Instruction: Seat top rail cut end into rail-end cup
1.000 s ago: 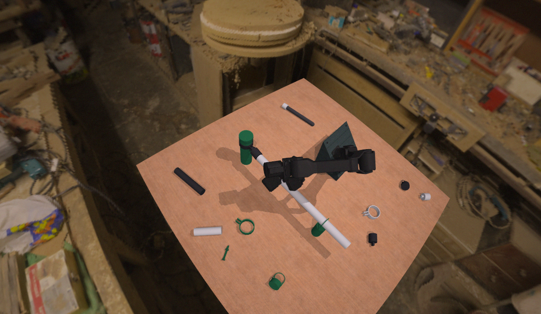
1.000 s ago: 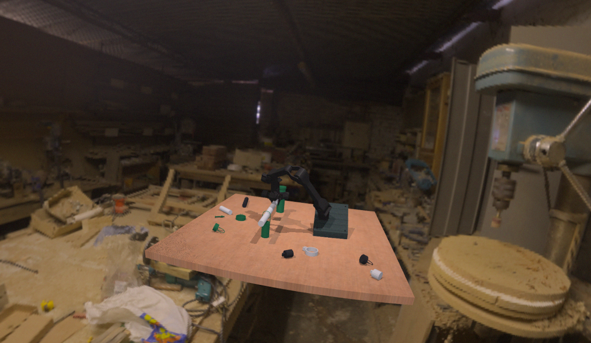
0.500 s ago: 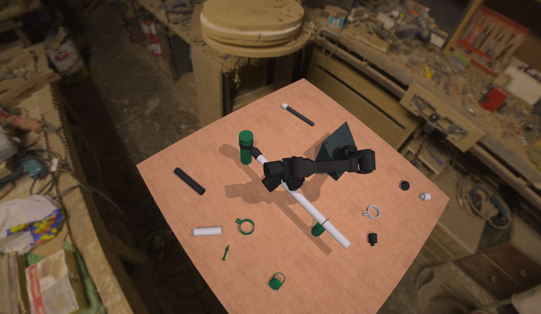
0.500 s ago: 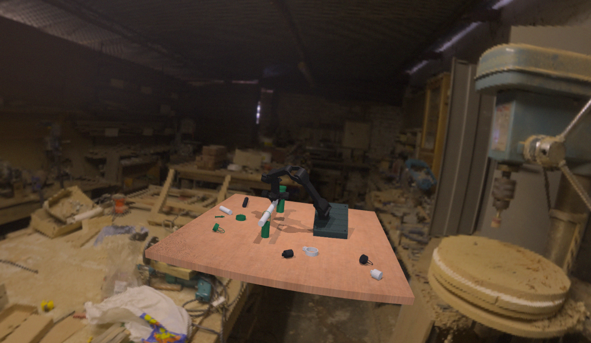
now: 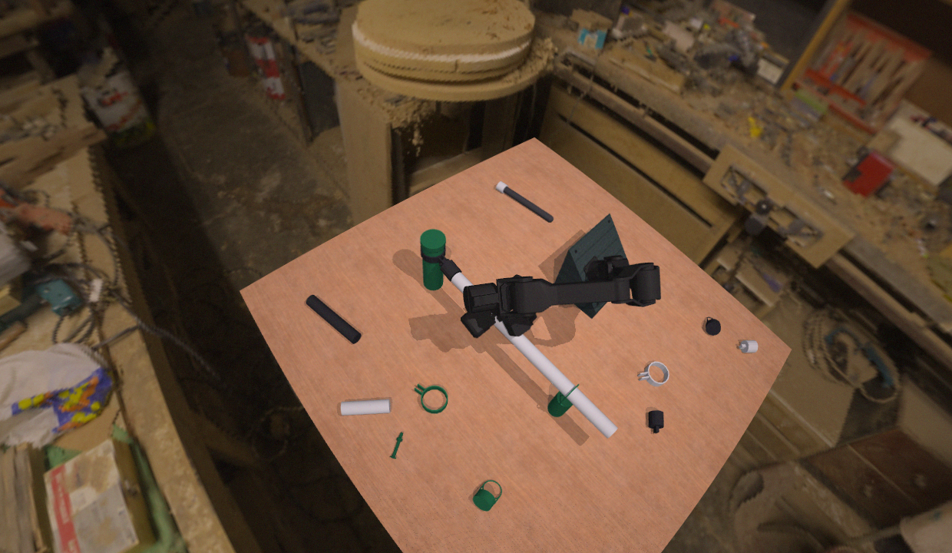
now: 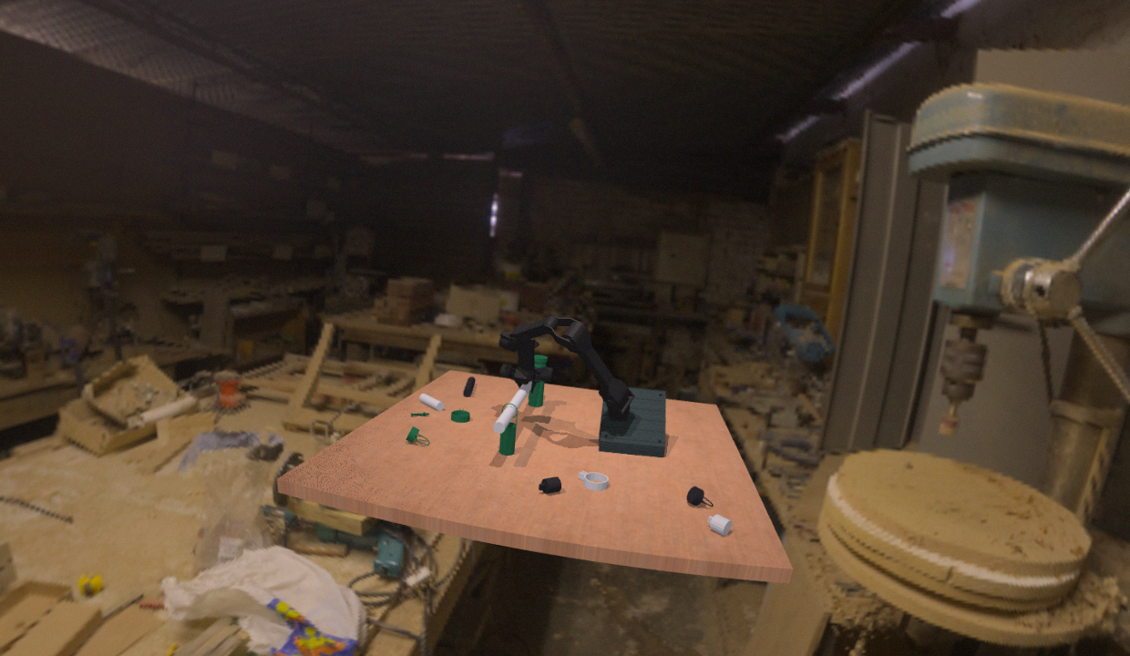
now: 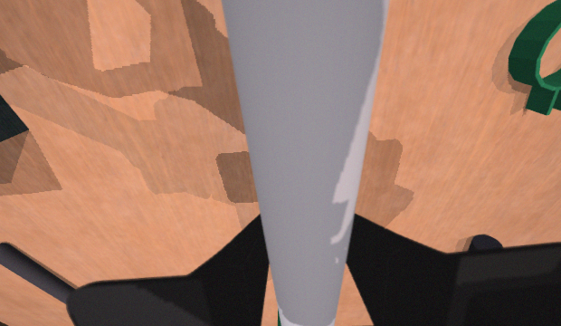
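The long white rail [image 5: 544,364] [image 6: 513,407] [image 7: 303,113] slants above the table. My gripper [image 5: 498,324] [image 7: 300,215] is shut on the rail between its two supports. The rail's cut end meets the black rail-end cup [image 5: 451,269], with no gap visible; how deep it sits inside is hidden. The cup is attached to the black brace band [image 5: 432,258], which is around the upper part of the green big post [image 5: 432,276] [image 6: 536,396], just below its cap [image 5: 433,240]. The rail's other end passes through the loop on the short green post [image 5: 557,405] [image 6: 508,441] and sticks out beyond it.
The dark arm base [image 5: 596,240] [image 6: 632,432] stands beside the rail. A black tube [image 5: 332,319], a white tube [image 5: 365,408], a green ring clamp [image 5: 434,399], a loop cap [image 5: 487,496], a white ring clamp [image 5: 657,373] and small black and white fittings lie around the table.
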Controlling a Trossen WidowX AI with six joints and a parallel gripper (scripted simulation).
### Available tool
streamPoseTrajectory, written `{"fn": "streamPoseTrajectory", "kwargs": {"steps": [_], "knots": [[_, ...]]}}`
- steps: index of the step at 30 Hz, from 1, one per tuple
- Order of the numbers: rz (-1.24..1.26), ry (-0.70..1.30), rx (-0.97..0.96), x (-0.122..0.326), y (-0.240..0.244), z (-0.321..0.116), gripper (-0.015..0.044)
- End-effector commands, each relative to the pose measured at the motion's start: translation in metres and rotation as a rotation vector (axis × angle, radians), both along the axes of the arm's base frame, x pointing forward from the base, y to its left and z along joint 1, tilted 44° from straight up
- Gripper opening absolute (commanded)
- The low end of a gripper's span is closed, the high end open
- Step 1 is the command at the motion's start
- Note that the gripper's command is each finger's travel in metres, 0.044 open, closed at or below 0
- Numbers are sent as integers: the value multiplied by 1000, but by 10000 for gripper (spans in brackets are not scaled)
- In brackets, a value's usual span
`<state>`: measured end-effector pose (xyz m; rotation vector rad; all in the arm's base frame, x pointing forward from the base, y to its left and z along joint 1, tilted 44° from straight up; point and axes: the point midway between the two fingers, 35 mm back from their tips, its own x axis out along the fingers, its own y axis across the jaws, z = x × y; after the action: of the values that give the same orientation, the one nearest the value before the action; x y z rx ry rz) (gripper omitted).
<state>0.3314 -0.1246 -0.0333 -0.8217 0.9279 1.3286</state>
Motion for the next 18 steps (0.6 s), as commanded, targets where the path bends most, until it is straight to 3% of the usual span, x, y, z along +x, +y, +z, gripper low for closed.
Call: {"fn": "streamPoseTrajectory", "kwargs": {"steps": [1, 18], "knots": [[-1, 1, -3, 0, -1, 0, 0], [-1, 1, -9, 0, -3, 1, 0]]}}
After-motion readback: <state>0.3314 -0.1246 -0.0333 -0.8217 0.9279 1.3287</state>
